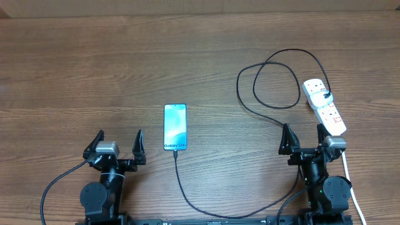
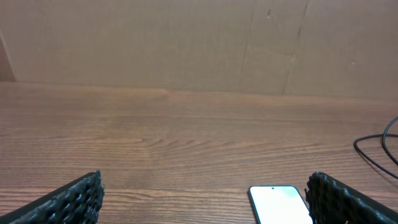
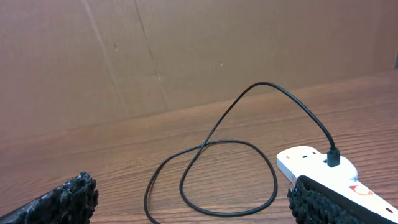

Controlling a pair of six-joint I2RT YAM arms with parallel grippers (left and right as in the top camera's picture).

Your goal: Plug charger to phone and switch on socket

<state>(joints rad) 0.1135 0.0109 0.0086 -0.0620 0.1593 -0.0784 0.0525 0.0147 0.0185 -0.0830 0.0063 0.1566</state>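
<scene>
The phone (image 1: 175, 127) lies flat at mid-table, screen lit, its text end towards me; its far end shows in the left wrist view (image 2: 280, 204). The charger cable (image 1: 269, 81) loops from a black plug (image 1: 327, 97) in the white socket (image 1: 324, 106) and runs round the front. Its tip (image 1: 175, 152) meets the phone's near edge, but I cannot tell whether it is seated. My left gripper (image 1: 120, 139) is open just left of the phone, holding nothing (image 2: 205, 208). My right gripper (image 1: 304, 132) is open near the socket's near end, also holding nothing (image 3: 193, 205). The cable loop (image 3: 230, 180) and socket (image 3: 317, 165) lie ahead of it.
A thick white lead (image 1: 350, 184) runs from the socket past the right arm's base. The black cable (image 1: 187, 194) crosses the table's front between the two arms. A brown cardboard wall (image 2: 199, 43) stands behind the wooden table (image 1: 94, 69).
</scene>
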